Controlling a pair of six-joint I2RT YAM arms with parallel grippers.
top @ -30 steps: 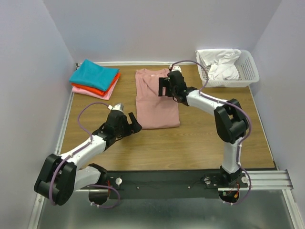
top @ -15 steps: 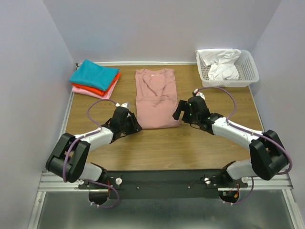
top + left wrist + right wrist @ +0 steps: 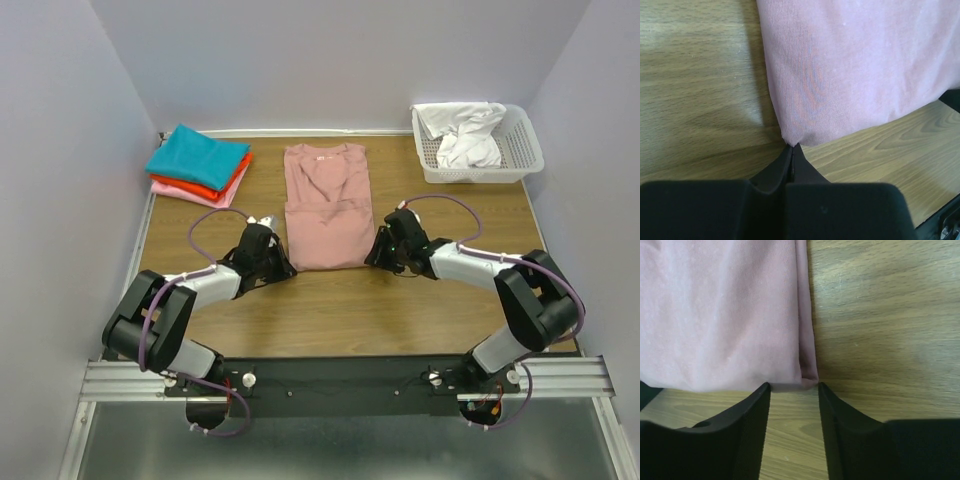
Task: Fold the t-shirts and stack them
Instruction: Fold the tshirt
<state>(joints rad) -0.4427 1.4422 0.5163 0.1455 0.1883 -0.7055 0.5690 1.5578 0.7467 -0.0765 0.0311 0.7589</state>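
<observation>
Both left end effector (image 3: 791, 146) and right end effector (image 3: 794, 386) meet pink t-shirt (image 3: 327, 205) corners.

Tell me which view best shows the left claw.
Left wrist: the left claw fills the foreground, shut, tips at the pink t-shirt's near corner. Top external shows it small at that corner, jaws unreadable. Right wrist shows at most a dark sliver.
</observation>
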